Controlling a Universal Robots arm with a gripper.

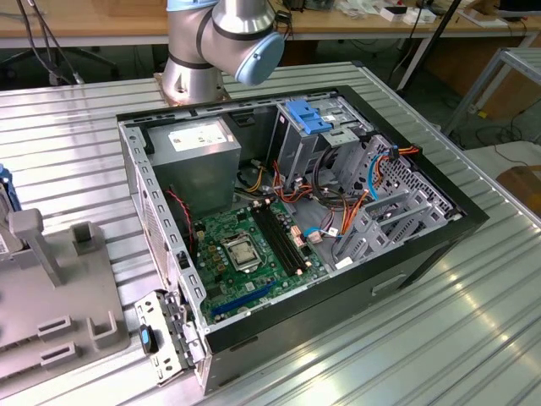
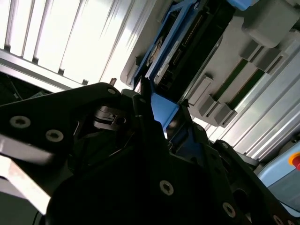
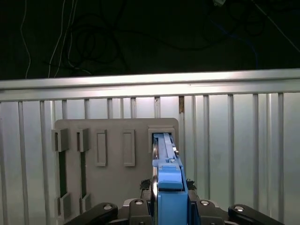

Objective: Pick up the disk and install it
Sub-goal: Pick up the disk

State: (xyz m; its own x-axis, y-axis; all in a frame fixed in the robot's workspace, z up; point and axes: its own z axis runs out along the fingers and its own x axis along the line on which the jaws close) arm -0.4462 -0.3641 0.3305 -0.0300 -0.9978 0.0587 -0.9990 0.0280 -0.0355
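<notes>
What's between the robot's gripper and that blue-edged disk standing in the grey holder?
Nothing. In both wrist views the gripper straddles the disk's blue edge directly, while the disk stands in a slot of the grey holder.

Robotics lab: ribbed metal workbench, opened computer case, cabled desks.

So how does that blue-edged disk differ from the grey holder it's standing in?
Colour: the disk has bright blue rails; the holder is plain grey. Pose: the disk stands on edge in an end slot; the holder lies flat on the metal table. Width: edge-on the disk looks thin; the holder spreads far wider, with several slots. Grip: the fingers clasp the disk, not the holder.
</notes>
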